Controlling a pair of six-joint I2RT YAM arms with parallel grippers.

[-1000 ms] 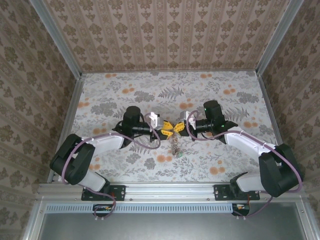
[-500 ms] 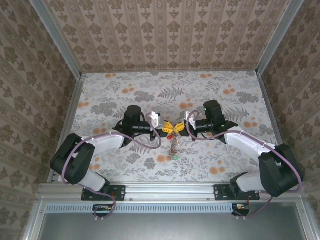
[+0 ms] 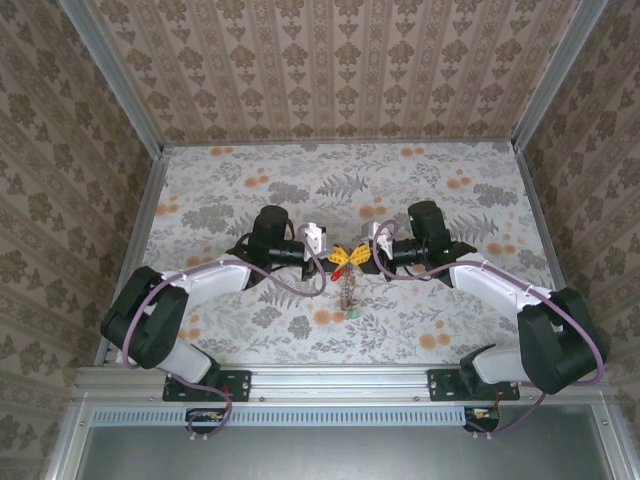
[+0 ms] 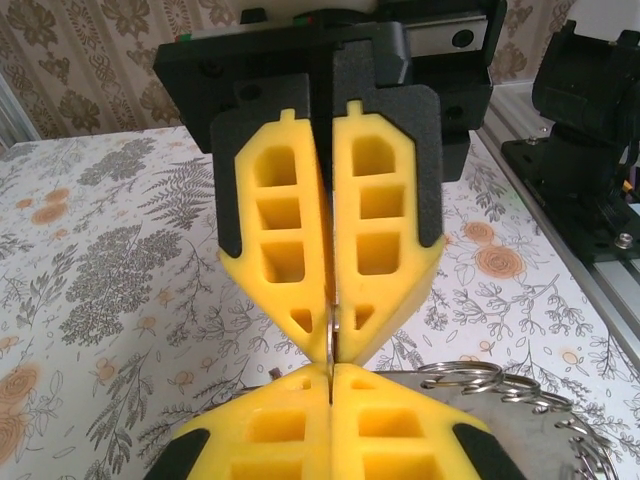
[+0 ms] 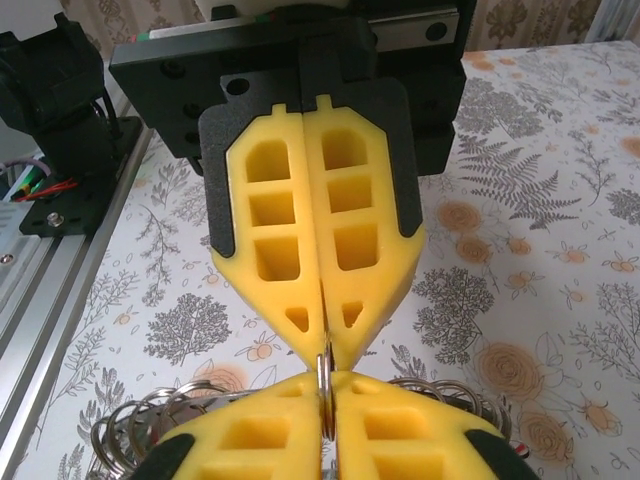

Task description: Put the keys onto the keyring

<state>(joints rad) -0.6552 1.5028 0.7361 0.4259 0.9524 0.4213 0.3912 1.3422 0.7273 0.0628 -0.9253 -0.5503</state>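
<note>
Left pincer and right pincer meet tip to tip over the middle of the table. The left is pressed together and the right is slightly open, around the thin edge of the keyring. Keys hang just below the two pincers, with small rings bunched beside them.

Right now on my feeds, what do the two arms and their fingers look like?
The left arm and right arm are black with pale grey shells; a purple cable loops along each. The fingers are yellow wedges with rectangular pockets, tapering to a point, on black backing plates.
</note>
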